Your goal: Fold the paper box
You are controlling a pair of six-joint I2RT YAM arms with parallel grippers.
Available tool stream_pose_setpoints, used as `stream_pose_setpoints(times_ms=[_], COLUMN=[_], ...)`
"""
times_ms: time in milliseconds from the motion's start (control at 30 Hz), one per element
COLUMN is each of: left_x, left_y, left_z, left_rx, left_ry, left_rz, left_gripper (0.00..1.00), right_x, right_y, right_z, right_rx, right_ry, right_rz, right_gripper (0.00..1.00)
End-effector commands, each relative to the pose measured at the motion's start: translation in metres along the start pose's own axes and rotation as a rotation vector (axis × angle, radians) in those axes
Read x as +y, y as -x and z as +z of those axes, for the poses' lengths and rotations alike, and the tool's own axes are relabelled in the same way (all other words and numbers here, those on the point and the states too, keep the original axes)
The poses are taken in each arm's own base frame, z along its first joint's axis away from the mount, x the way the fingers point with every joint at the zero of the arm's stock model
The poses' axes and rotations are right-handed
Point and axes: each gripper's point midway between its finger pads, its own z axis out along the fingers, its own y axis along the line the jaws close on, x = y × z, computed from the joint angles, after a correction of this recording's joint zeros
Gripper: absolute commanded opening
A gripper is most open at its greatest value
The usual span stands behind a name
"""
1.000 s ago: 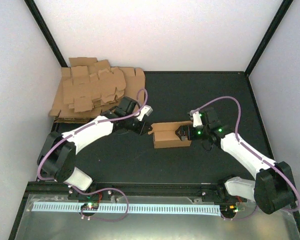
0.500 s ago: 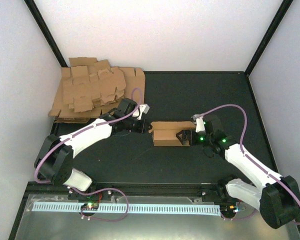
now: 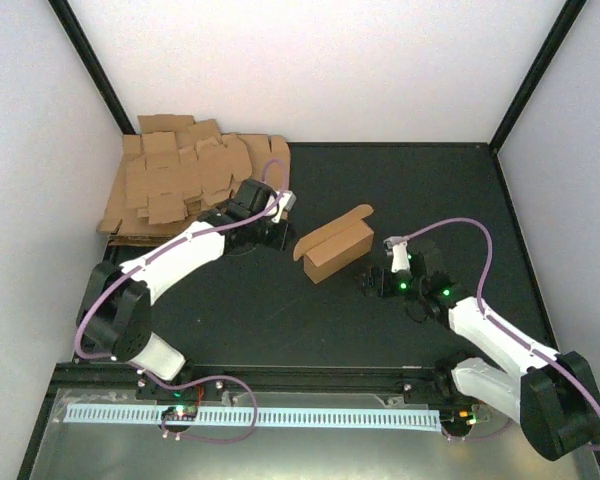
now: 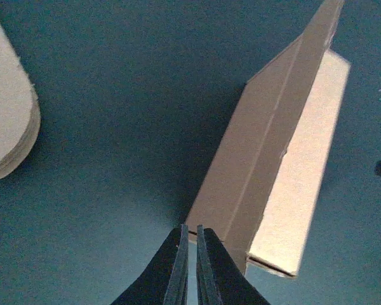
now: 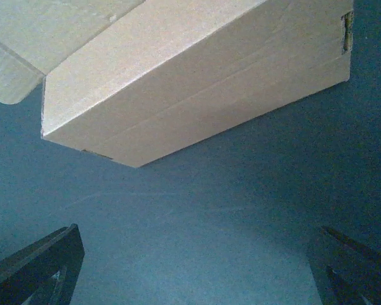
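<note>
Paper box on the counter, between my two hands.
The paper box (image 3: 335,248) lies aslant mid-counter (image 3: 410,190), one flap raised. My left hand (image 4: 189,238) is pinched shut and empty at its left end, and my right hand (image 3: 373,282) gapes wide near its right end.

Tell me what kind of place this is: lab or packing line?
Probably an enclosed lab test cell: plain white walls, a black table, one paper box and a pile of cardboard blanks.
</note>
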Motion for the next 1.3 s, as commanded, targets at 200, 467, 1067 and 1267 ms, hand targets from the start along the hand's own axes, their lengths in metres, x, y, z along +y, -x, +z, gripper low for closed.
stream_pose_setpoints(times_ms=[200, 467, 1067, 1267], left_x=[0.011, -0.004, 0.001, -0.01], left_y=[0.0, -0.014, -0.026, -0.033], left_z=[0.008, 0.002, -0.015, -0.032], left_rx=[0.021, -0.012, -0.069, -0.116], left_ry=[-0.013, -0.114, -0.088, -0.155], left_rz=[0.035, 0.095, -0.018, -0.091], left_gripper=[0.14, 0.42, 0.5, 0.52], right_x=[0.005, 0.01, -0.024, -0.032], right_y=[0.034, 0.04, 0.11, 0.131], right_z=[0.001, 0.0, -0.012, 0.003], right_rx=[-0.122, -0.102, -0.222, -0.239], right_ry=[-0.009, -0.005, -0.012, 0.083], right_rz=[-0.078, -0.088, 0.069, 0.122], right_gripper=[1.0, 0.99, 0.99, 0.99])
